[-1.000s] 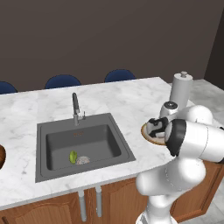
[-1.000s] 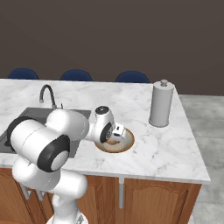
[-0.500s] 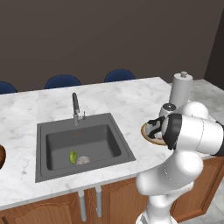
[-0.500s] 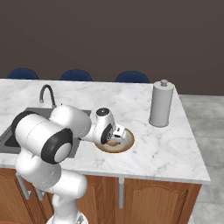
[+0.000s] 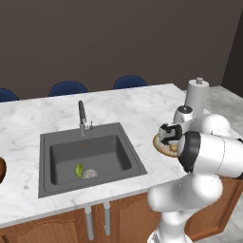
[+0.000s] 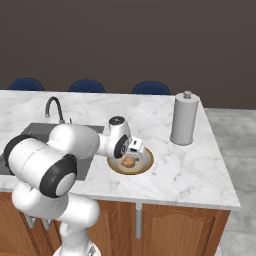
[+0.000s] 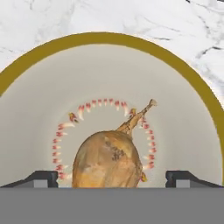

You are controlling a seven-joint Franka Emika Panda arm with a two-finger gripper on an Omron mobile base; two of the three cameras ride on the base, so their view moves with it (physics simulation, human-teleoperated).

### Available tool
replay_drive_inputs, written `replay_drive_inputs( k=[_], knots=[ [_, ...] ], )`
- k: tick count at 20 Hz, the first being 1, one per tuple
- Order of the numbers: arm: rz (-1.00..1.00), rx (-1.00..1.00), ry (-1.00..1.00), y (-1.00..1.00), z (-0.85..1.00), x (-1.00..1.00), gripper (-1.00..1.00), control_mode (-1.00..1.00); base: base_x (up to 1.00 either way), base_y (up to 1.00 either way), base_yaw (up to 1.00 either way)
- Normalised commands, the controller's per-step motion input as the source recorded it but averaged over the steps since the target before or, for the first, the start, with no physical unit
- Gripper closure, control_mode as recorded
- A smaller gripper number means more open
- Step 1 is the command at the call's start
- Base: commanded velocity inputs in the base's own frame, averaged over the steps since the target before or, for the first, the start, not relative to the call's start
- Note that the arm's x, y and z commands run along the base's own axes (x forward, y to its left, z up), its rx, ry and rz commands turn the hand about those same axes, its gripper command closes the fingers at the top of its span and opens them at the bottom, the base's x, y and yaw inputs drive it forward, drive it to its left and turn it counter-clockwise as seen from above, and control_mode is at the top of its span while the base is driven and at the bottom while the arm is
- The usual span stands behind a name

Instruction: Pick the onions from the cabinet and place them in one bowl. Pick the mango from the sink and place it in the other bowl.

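Observation:
A tan-yellow onion (image 7: 107, 159) with a thin stem lies inside the shallow tan bowl (image 7: 109, 38), whose rim is darker brown. My gripper (image 7: 113, 178) hovers just over it, open, its fingertips (image 7: 41, 177) standing wide of the onion on both sides. From the right base view the onion (image 6: 129, 161) rests in the bowl (image 6: 144, 163) under the gripper (image 6: 132, 150). The yellow-green mango (image 5: 79, 170) lies in the grey sink (image 5: 90, 156) near the drain. The dark wooden bowl (image 5: 1, 170) peeks in at the left edge. The cabinet is below the counter.
A paper towel holder (image 5: 197, 95) stands upright on the marble counter behind the tan bowl. The faucet (image 5: 82, 116) rises at the back of the sink. Blue chair backs (image 5: 69, 88) line the counter's far side.
The jaws have spread wide and let go of the tan onion, which now lies in the tan bowl. The arm has shifted only slightly.

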Motion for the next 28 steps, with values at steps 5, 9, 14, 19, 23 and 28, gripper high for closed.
replay_drive_inputs(
  k=[5,9,14,19,23,28],
  knots=[
    [0.0,0.02,0.03,0.01,0.87,-0.13,-1.0,-1.0,0.0,0.0,0.0],
    [0.0,0.03,0.08,0.22,0.71,-0.39,-1.0,-1.0,0.0,0.0,0.0],
    [-0.1,0.09,-0.01,0.38,0.56,-0.43,-1.0,-1.0,0.0,0.0,0.0],
    [-0.26,0.14,-0.09,0.25,0.54,-0.54,-1.0,-1.0,0.0,0.0,0.0],
    [-0.15,0.0,-0.06,0.39,0.68,-0.33,-1.0,-1.0,0.0,0.0,0.0],
    [-0.1,0.0,-0.05,0.33,0.4,-0.65,-1.0,-1.0,0.0,0.0,0.0]
  ],
)
